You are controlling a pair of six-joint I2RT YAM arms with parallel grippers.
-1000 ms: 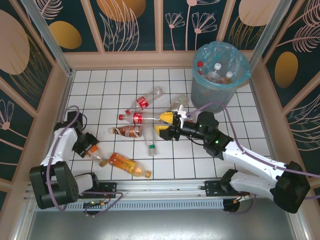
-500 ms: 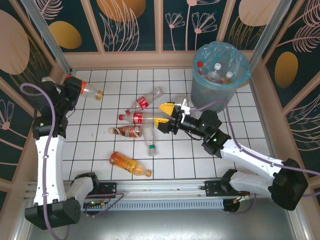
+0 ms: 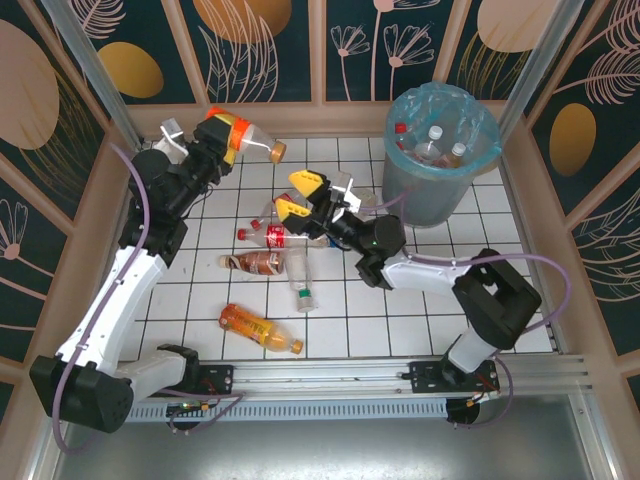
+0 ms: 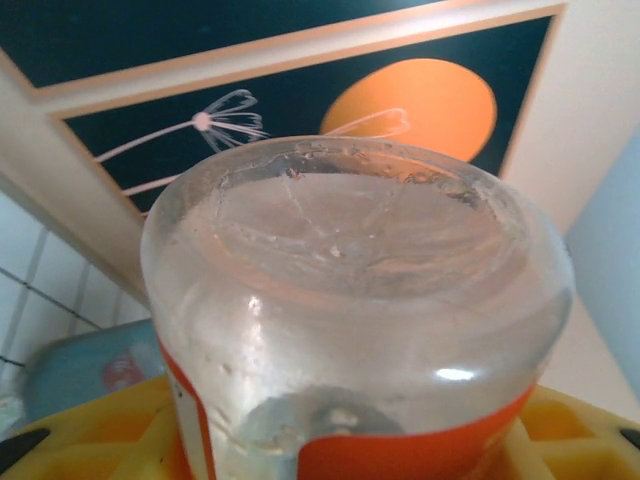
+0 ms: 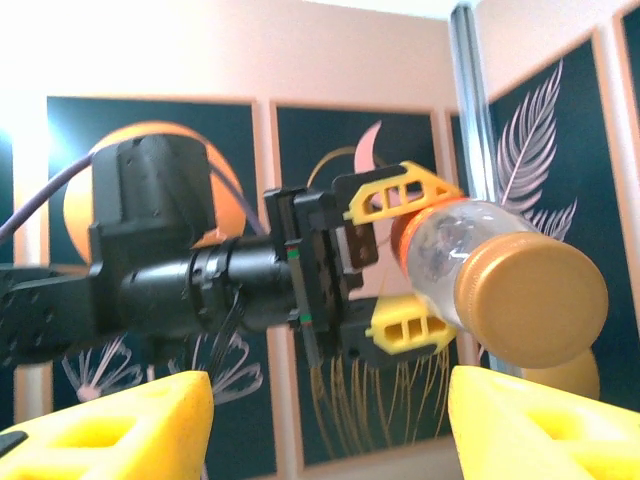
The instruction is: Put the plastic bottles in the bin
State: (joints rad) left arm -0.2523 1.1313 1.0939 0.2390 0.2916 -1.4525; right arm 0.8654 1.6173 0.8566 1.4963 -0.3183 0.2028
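Observation:
My left gripper (image 3: 233, 132) is raised near the back wall, shut on a clear plastic bottle (image 3: 255, 143) with an orange label and a gold cap. The bottle's base (image 4: 350, 290) sits close to the left wrist camera, between the yellow fingers (image 4: 90, 440). My right gripper (image 3: 298, 194) hangs open and empty above the floor bottles, facing the left gripper (image 5: 405, 260) and the gold-capped bottle (image 5: 500, 270). On the tiles lie clear red-labelled bottles (image 3: 284, 206), a brown one (image 3: 256, 263) and an orange one (image 3: 256, 328). The grey bin (image 3: 438, 150) with its blue liner stands at the back right and holds several bottles.
Patterned walls close in the tiled floor on three sides, and the left gripper is near the back wall (image 3: 260, 60). A clear bottle (image 3: 300, 275) lies below the right gripper. Bare tiles (image 3: 440, 270) lie in front of the bin.
The left arm has lifted the gold-capped bottle from the near-left floor up toward the back middle. The right gripper has risen, moved left and back, and now faces the left gripper.

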